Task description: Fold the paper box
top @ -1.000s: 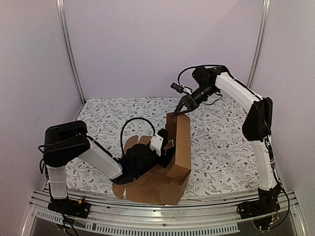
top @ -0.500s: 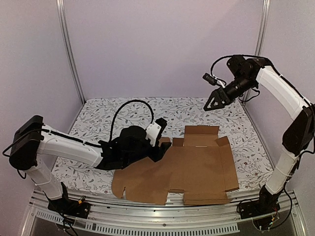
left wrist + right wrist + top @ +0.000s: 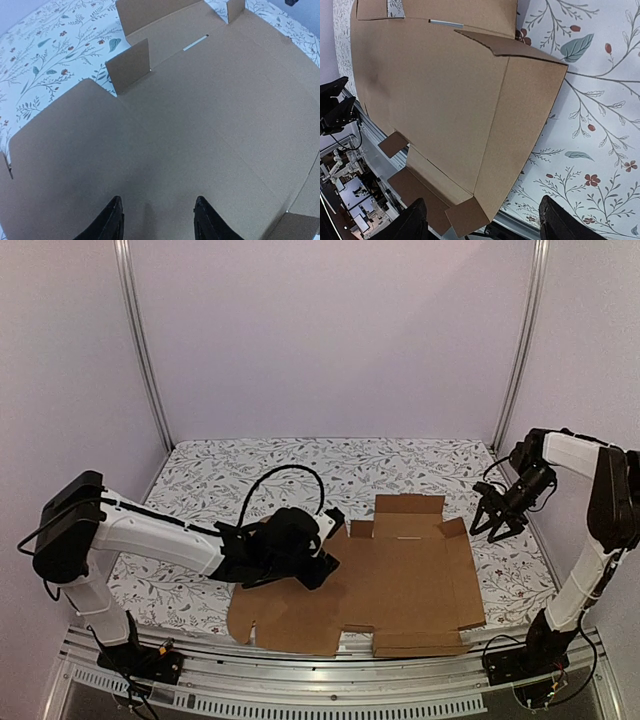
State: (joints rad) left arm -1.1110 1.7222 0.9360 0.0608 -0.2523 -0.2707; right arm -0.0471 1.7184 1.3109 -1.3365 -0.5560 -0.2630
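— What has changed over the last second?

— The paper box [image 3: 400, 580] no longer has its right half standing on edge; the whole sheet has dropped flat. The right gripper [image 3: 490, 532], which was up at that raised edge, has come down low by the sheet's far right corner. The left arm has drawn back a little.

— Where does the box lie now?

— It is spread open as a flat die-cut sheet on the floral cloth [image 3: 220, 480], toward the near side of the table, with its near edge close to the table's front. The far flap [image 3: 408, 508] tilts up a little. In the left wrist view a small tab [image 3: 129, 67] stands upright at the crease beside that flap.

— And from the right wrist?

— The cardboard fills the left of that view. Its right-hand panel rises slightly off the cloth along its crease.

— The left gripper?

— The left gripper [image 3: 320, 564] sits over the sheet's left part, its arm reaching low across the cloth. In its own camera the fingers [image 3: 111, 222] are spread, with only bare cardboard showing between them. It is released and grasps nothing. Whether the tips touch the sheet I cannot tell.

— The right one?

— Its fingers [image 3: 415, 222] stand wide apart with nothing between them, so it is released too. It hangs just beside the sheet's right edge, above the cloth and not touching the cardboard.
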